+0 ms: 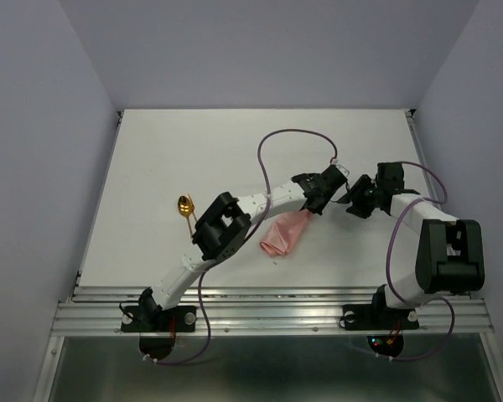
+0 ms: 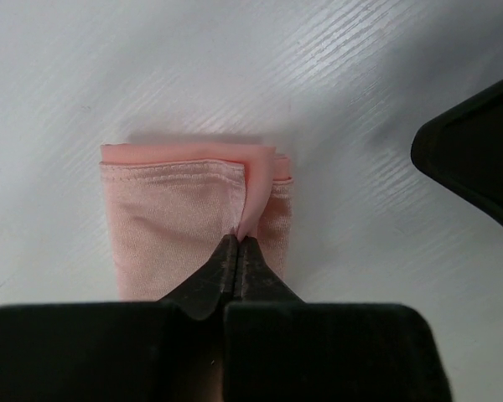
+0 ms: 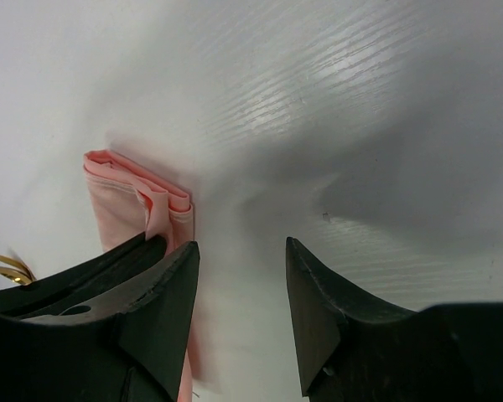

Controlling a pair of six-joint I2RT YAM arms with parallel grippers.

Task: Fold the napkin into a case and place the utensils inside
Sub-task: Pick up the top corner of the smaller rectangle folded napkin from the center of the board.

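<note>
left gripper (image 2: 237, 249) is sitting pressed together, pinching a raised ridge of an upper layer of the thin, soft salmon-pink cloth napkin (image 2: 172, 222). the napkin is lying near the middle of the flat white table (image 1: 151, 151) as a narrow layered strip w/ a hemmed edge showing. right gripper (image 3: 239, 289) is hovering just beside the strip's end w/ jaws spread, nothing btwn them

step, as i'm reading it: folding is looking nearly done, and the left gripper is taking hold of one layer, either to lay one more fold or to open the pocket; can't tell which. the slender shiny gold metal spoon (image 1: 185, 205) is lying well apart to the left of the napkin, not going in yet. next move is calling for a slow lift of that one layer only, w/o dragging the whole strip; the right gripper is prob needing to pin the lower layers or go fetch the spoon

count: 1 napkin, 2 grippers, 1 spoon showing plainly from above, its handle running under the left arm (image 1: 226, 226). a gold glint (image 3: 8, 268) is peeking in at the right wrist view's left edge, too cut off to say if it's a 2nd piece
</note>
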